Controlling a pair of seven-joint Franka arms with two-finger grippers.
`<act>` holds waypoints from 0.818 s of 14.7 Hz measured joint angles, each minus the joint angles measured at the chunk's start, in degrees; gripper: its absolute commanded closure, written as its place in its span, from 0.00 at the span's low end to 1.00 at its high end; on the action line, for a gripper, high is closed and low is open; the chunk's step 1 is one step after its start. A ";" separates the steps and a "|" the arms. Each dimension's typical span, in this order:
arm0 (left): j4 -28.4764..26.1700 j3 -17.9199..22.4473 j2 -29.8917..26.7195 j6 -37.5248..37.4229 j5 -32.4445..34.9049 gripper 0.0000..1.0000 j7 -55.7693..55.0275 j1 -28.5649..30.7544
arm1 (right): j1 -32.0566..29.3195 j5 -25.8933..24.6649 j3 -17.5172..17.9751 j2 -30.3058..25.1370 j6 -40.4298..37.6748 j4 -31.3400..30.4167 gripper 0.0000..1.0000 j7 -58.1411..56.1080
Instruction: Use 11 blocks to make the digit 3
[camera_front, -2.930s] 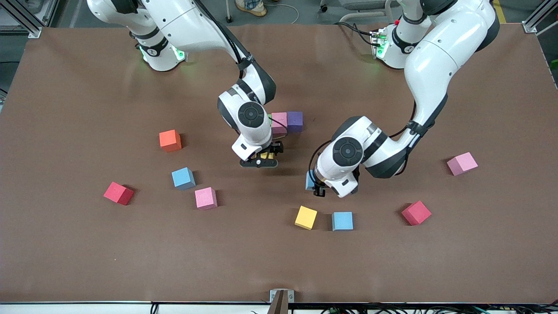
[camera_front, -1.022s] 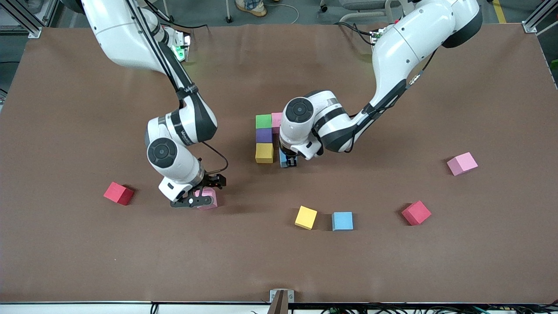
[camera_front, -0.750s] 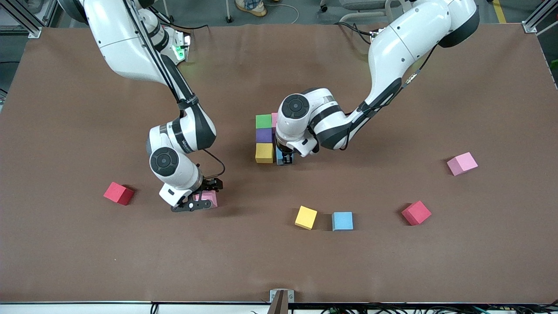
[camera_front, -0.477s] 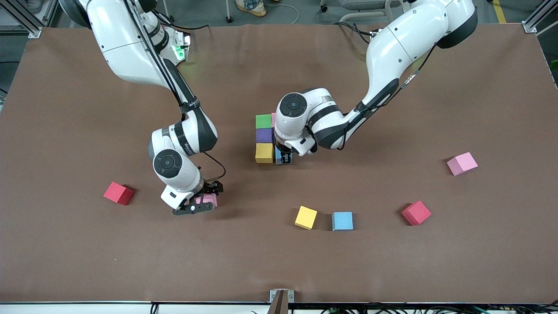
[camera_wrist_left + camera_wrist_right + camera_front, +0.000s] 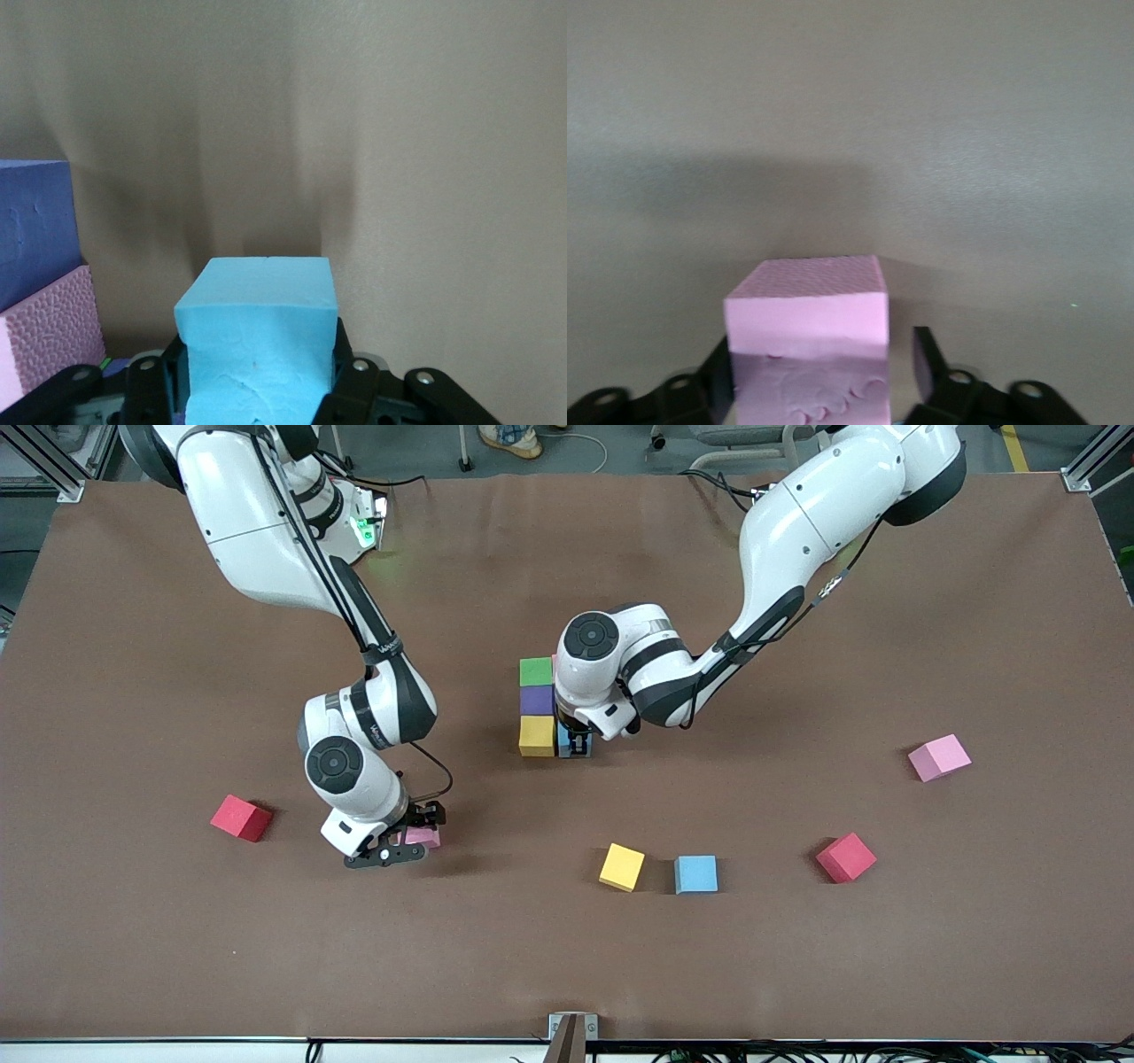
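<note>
A column of touching blocks, green, purple and yellow, lies mid-table, with a sliver of a pink block showing beside the green one. My left gripper is shut on a blue block, held low right beside the yellow one. The left wrist view also shows a purple block and a pink block close by. My right gripper straddles another pink block that rests on the table. One of its fingers still stands a little off the block's side.
Loose blocks lie nearer the front camera: a yellow one and a blue one side by side, and a red one. A pink one lies toward the left arm's end and a red one toward the right arm's end.
The left gripper has carried the blue block in beside the yellow block. The right gripper has moved across to the pink block and its fingers have drawn inward.
</note>
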 measured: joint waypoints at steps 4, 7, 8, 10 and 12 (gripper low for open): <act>0.00 0.22 0.51 0.14 0.00 0.83 0.00 -0.57 | -0.20 0.07 0.08 -0.06 -0.01 0.23 1.00 0.03; 0.00 0.23 0.68 0.19 0.00 0.83 0.00 -0.57 | -0.20 0.10 0.09 -0.08 -0.12 0.33 1.00 0.44; 0.00 0.24 0.69 0.21 0.00 0.83 0.00 -0.57 | -0.20 0.10 0.14 -0.07 -0.12 0.35 1.00 1.38; 0.00 0.29 0.72 0.22 0.00 0.83 0.00 -0.57 | -0.17 0.11 0.38 -0.07 -0.09 0.39 1.00 4.20; 0.00 0.31 0.79 0.27 0.00 0.83 0.00 -0.59 | -0.07 0.15 0.72 -0.06 -0.07 0.50 1.00 7.94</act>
